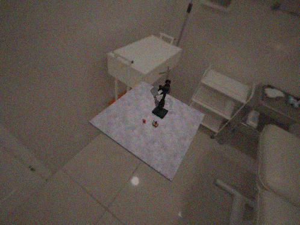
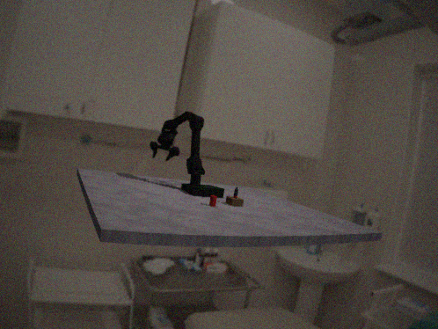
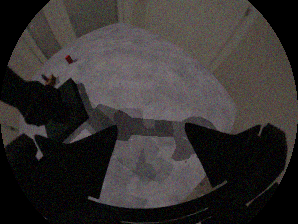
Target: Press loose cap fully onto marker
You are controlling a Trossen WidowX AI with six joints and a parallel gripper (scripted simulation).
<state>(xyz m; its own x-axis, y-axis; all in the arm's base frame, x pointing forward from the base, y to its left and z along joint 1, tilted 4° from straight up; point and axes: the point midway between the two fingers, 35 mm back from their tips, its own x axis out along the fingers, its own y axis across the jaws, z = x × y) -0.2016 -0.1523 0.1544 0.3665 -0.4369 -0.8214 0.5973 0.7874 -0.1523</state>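
My hand (image 2: 162,154) hangs high with fingers wide apart and holds nothing, so the red cap (image 2: 213,201) at nine o'clock of the marker (image 2: 236,192) still needs picking up.

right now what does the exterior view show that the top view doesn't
Only the exterior view shows the pincer side-on, hanging open well above the table, and the dark marker rising upright from the holder block. Only the top view shows the floor layout, with a white cart behind the table and a shelf trolley beside it. Both show the red cap standing on the table, apart from the block, near the arm's base.
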